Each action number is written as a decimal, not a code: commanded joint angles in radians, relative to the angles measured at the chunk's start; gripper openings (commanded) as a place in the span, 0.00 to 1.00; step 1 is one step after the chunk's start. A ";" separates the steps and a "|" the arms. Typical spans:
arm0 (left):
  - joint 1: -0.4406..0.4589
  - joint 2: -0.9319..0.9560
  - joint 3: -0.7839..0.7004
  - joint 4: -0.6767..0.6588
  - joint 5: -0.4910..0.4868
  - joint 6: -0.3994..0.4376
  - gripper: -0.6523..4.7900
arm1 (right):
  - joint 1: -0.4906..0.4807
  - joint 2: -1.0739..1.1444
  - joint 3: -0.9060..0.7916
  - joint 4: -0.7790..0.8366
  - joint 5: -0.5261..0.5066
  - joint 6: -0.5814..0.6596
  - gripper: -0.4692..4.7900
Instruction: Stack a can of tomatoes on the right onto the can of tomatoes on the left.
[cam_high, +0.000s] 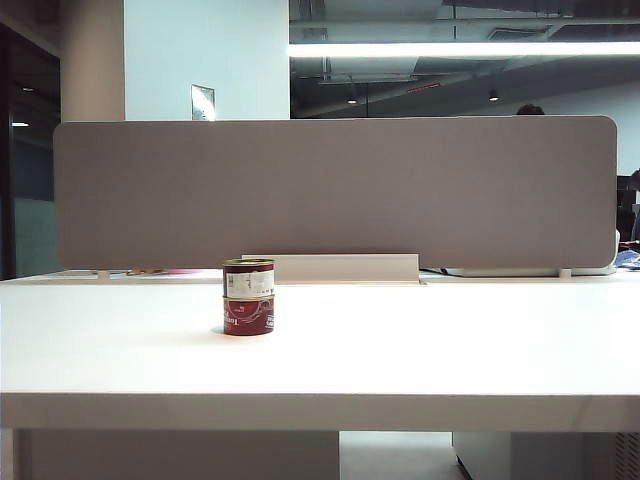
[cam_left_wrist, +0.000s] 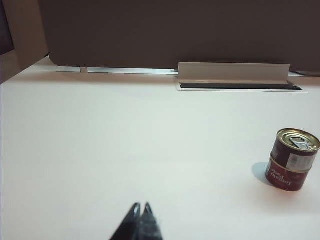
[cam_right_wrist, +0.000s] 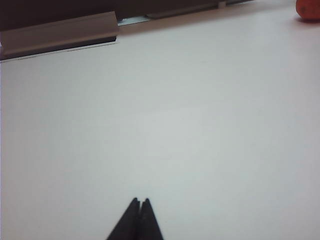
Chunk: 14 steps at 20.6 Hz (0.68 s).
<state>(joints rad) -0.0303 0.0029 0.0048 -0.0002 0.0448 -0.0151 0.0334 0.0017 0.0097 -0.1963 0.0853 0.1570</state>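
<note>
2 stacked cans (cam_left_wrist: 292, 160) stand well apart from left hand (cam_left_wrist: 140, 207) and right hand (cam_right_wrist: 140, 201).

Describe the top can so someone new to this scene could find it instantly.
On the white table, in front of the grey partition, stands a two-can stack. The top can sits squarely on the red bottom can; it alone shows a pale label and pull-tab lid.

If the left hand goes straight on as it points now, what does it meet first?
Probably nothing near: ahead of the shut left hand lies bare table, then the grey partition. The stacked cans stand off to one side.
</note>
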 joint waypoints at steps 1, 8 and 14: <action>0.001 0.001 0.003 0.008 0.003 0.003 0.11 | -0.001 -0.002 -0.002 0.049 -0.003 -0.027 0.09; 0.001 0.001 0.003 0.008 0.003 0.003 0.11 | 0.001 -0.002 -0.009 0.071 -0.040 -0.055 0.09; 0.001 0.001 0.003 0.008 0.003 0.003 0.11 | 0.002 -0.002 -0.009 0.066 -0.040 -0.053 0.09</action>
<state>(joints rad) -0.0303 0.0029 0.0048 -0.0002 0.0448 -0.0151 0.0338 0.0013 0.0067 -0.1406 0.0479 0.1047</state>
